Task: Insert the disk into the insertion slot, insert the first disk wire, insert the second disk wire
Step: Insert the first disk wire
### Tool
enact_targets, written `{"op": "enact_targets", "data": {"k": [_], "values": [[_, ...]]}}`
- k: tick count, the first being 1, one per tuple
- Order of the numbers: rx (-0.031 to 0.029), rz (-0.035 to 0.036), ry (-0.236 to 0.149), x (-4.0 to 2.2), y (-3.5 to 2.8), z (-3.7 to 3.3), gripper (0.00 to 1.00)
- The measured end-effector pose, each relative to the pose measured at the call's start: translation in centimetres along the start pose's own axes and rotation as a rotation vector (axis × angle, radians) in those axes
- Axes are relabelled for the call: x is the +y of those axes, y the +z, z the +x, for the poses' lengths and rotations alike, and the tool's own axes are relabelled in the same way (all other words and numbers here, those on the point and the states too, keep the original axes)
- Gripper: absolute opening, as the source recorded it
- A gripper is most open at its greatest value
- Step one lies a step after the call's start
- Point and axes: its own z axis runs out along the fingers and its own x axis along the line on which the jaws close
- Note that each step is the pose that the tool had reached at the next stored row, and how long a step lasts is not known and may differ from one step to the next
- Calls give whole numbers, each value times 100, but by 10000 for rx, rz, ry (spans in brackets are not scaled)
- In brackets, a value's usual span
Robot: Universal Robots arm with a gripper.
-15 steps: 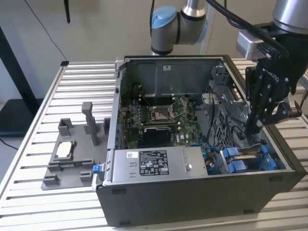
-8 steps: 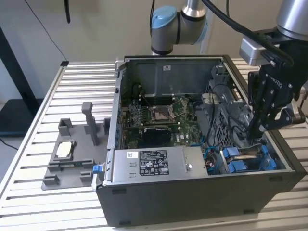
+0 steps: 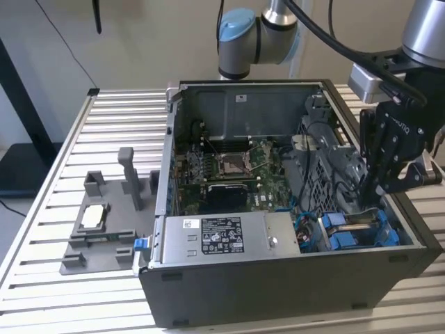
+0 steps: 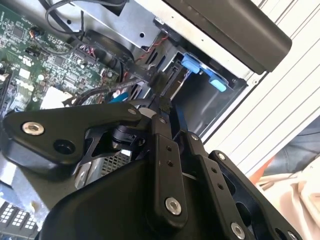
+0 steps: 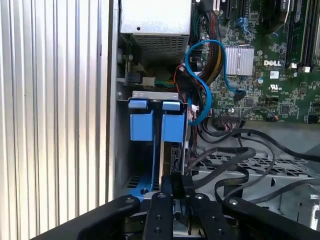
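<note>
Up close in the first wrist view, the end effector [image 5: 175, 183] has its 2 black fingers pressed together right at the near edge of the disk [image 5: 166, 155]. Whether they actually pinch that edge, I cannot tell. The disk stands on edge in its blue carrier, down inside the insertion slot [image 5: 123, 145], with 2 blue tabs [image 5: 140, 125] side by side at the far end of the bay.

Room is tight here. On one flank the grey cage wall sits just beside the side of the computer case [image 3: 278, 285]. On the other flank, black cables [image 5: 235, 160] snake across a perforated metal floor, near the fingers but apart from them.

Just past the bay, a blue cable [image 5: 200, 75] loops through a bundle of wires. Beyond it sits the silver power-supply box [image 3: 215, 236], and then the green motherboard [image 3: 229, 163] spreads out flat.

In the exterior view the end effector [image 3: 372, 198] hangs over the case corner at that view's right, inside the rim.

The case rests on a slatted surface [image 3: 118, 125], with a grey fixture [image 3: 104, 223] well apart at that view's left.
</note>
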Motion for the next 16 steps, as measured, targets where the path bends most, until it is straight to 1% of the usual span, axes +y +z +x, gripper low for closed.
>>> {"op": "enact_targets", "data": {"k": [3, 9, 16], "values": [[-2, -39, 8, -33, 29, 1, 19], [-5, -143, 38, -79, 97, 7, 19], [-34, -232, 71, -147, 185, 9, 19]]}}
